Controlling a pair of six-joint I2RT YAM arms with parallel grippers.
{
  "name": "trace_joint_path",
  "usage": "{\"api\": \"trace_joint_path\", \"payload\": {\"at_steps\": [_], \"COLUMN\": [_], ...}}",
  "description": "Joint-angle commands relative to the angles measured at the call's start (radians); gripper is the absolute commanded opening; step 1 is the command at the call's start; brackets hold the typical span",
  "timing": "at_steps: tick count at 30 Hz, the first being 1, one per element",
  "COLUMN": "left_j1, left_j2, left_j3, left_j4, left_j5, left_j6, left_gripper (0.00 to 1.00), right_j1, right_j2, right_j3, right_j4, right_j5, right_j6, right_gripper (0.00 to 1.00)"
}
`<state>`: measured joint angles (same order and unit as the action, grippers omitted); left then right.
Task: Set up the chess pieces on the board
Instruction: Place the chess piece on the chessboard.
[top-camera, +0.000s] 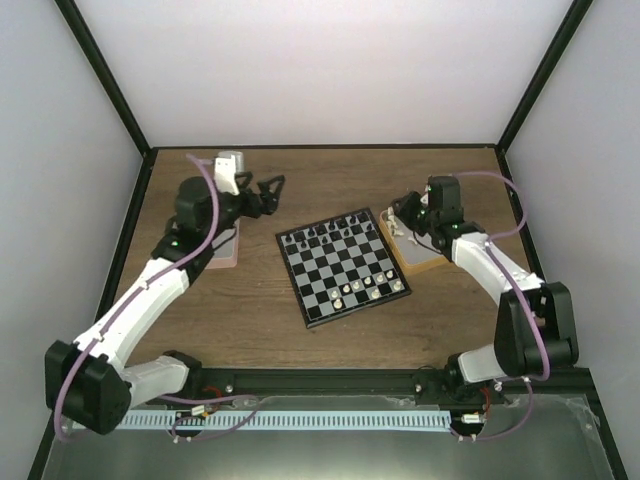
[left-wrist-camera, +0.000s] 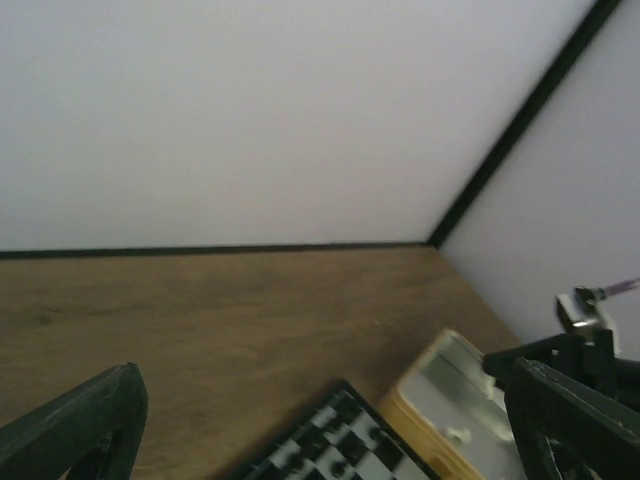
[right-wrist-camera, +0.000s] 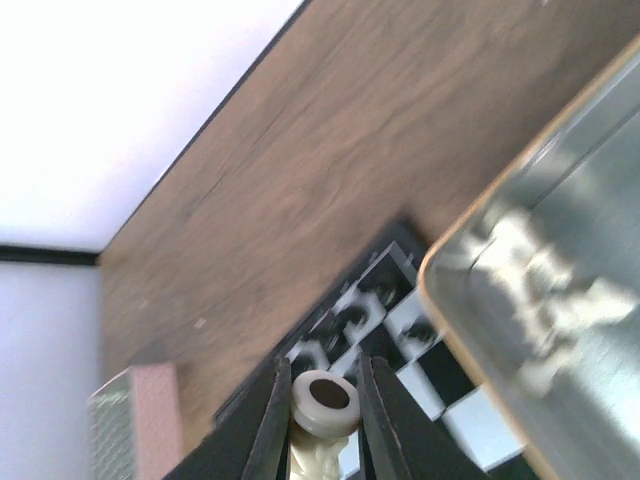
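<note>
The board (top-camera: 340, 265) lies at the table's middle, turned a little. Black chessmen stand along its far rows, and several cream-white chess pieces (top-camera: 365, 290) stand in its near rows. My right gripper (top-camera: 400, 213) hangs over the board's far right corner, beside the orange-tan tray (top-camera: 418, 255). In the right wrist view it (right-wrist-camera: 322, 400) is shut on a cream-white chess piece (right-wrist-camera: 325, 402), held base up above the board (right-wrist-camera: 395, 305). More white pieces (right-wrist-camera: 545, 290) lie in that tray (right-wrist-camera: 470, 235). My left gripper (top-camera: 270, 190) is open and empty, left of the board's far end and above the table; its fingers (left-wrist-camera: 85, 430) stand wide apart.
A pink tray (top-camera: 224, 247) lies under the left arm and shows in the right wrist view (right-wrist-camera: 135, 420). The left wrist view shows the board's corner (left-wrist-camera: 340, 445) and the tan tray (left-wrist-camera: 450, 395). White walls with black frame edges close in the table.
</note>
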<state>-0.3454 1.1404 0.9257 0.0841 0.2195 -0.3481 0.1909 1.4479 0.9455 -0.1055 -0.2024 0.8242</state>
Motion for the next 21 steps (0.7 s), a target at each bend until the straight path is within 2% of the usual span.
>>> {"api": "trace_joint_path", "payload": {"at_steps": [1, 6, 8, 10, 13, 21], "left_j1": [-0.148, -0.36, -0.452, -0.525, -0.585, -0.665], "left_j2": [0.058, 0.139, 0.171, 0.199, 0.232, 0.323], "left_j3": [0.025, -0.006, -0.006, -0.014, -0.042, -0.058], "left_j4": [-0.027, 0.028, 0.026, 0.023, 0.044, 0.158], "left_j5": [-0.098, -0.182, -0.26, -0.353, -0.412, -0.408], "left_j6": [-0.06, -0.131, -0.132, -0.15, -0.202, -0.266], "left_gripper": [1.0, 1.0, 0.97, 0.9, 0.77, 0.49], "right_j1": [0.034, 0.09, 0.114, 0.142, 0.167, 0.185], "right_j2": [-0.082, -0.124, -0.145, -0.168, -0.202, -0.255], "right_j3": [-0.116, -0.192, -0.229, -0.255, -0.299, -0.342], "right_j4": [0.131, 0.205, 0.245, 0.259, 0.298, 0.32], "right_j5": [-0.255, -0.432, -0.469, -0.484, -0.509, -0.539], "right_j6": [0.272, 0.492, 0.568, 0.623, 0.712, 0.774], "right_gripper": [0.1, 0.09, 0.09, 0.09, 0.09, 0.1]}}
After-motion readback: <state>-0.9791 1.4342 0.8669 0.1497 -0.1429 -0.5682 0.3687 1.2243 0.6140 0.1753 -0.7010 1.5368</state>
